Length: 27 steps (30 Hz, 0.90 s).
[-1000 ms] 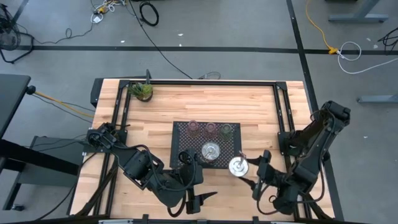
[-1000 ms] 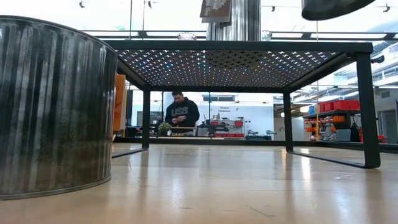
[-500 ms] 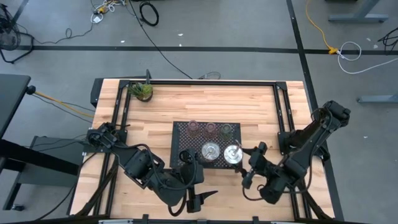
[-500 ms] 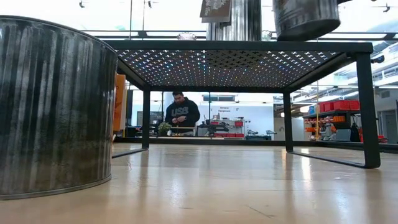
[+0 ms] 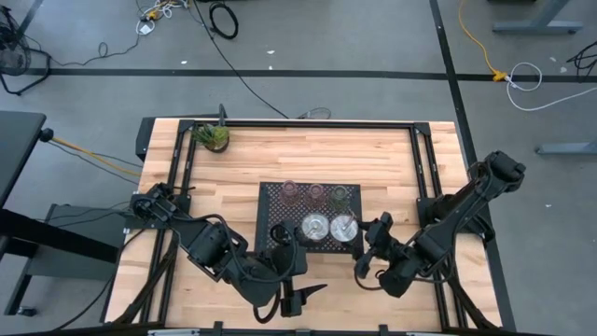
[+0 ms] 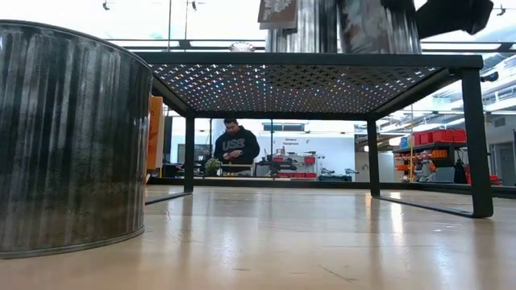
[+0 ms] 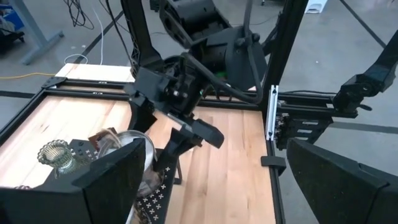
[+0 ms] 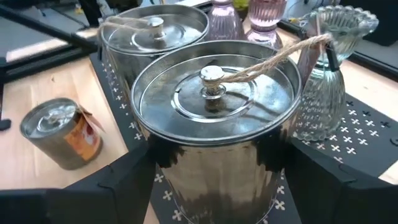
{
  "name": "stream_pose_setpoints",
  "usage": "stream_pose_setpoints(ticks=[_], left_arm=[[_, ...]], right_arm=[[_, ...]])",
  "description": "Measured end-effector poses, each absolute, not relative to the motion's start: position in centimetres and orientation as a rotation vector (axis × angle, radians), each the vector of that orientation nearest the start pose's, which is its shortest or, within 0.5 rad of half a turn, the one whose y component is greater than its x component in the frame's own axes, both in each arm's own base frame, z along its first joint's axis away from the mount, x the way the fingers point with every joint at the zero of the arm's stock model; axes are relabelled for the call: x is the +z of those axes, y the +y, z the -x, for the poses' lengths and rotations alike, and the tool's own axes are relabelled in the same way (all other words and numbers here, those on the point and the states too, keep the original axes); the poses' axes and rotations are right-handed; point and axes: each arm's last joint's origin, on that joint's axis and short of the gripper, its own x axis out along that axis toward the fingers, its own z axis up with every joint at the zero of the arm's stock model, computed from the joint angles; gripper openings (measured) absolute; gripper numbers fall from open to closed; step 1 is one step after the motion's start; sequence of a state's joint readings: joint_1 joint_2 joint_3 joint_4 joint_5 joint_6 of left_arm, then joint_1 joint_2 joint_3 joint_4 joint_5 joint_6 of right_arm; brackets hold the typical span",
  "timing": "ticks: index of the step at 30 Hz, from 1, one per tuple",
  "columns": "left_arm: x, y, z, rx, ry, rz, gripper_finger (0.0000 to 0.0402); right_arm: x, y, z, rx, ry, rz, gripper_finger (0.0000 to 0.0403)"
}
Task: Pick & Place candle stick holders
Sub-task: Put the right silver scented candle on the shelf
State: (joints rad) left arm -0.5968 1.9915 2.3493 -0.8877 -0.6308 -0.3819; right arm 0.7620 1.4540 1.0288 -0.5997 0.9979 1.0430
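Observation:
A black perforated tray (image 5: 276, 207) on legs stands mid-table. At its back are two pink glass holders (image 5: 289, 191) (image 5: 315, 193) and a green one (image 5: 340, 195). A silver round holder (image 5: 315, 227) stands on the tray. My right gripper (image 5: 359, 240) is shut on a second silver holder (image 8: 214, 99) beside it, over the tray. A third silver holder (image 8: 59, 134) with an orange label stands on the wood by the tray; it looms at the left of the low view (image 6: 72, 137). My left gripper (image 5: 303, 295) is open and empty near the front edge. My right gripper pinches the silver holder by its round side wall (image 8: 211, 174), one finger (image 8: 124, 183) on each side. The fingers come in about level, slanting from the table's near right. The holder is upright, its bottom (image 6: 379, 44) at the tray's top; whether it rests there I cannot tell.
A small potted plant (image 5: 213, 137) stands at the far left corner. A black frame (image 5: 308, 122) runs around the table's edges. The left arm (image 5: 224, 257) lies across the near left of the table. A person (image 6: 234, 145) stands in the room behind.
My right gripper has carried the silver holder from beside the tray's near right corner toward the table's left and far side, over the tray, and has come down with it. The holder has stayed upright and now stands level with the tray's top, next to the other silver holder.

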Motion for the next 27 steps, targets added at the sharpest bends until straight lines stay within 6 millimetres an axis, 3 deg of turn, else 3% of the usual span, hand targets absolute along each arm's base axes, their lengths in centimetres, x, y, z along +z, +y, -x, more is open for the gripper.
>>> stream_pose_setpoints(ticks=[15,21,27], left_arm=[[44.06,-21.90,-35.27,0.114,0.417,0.068,0.0390],[44.05,-21.89,-35.27,0.113,0.418,0.056,0.0390],[44.06,-21.89,-35.27,0.114,0.418,0.058,0.0390]], right_arm=[[24.02,17.00,-22.06,-0.535,0.431,-0.216,0.0293],[23.79,16.94,-21.92,-0.525,0.469,-0.196,0.0383],[23.67,16.87,-21.85,-0.504,0.512,-0.160,0.0342]])
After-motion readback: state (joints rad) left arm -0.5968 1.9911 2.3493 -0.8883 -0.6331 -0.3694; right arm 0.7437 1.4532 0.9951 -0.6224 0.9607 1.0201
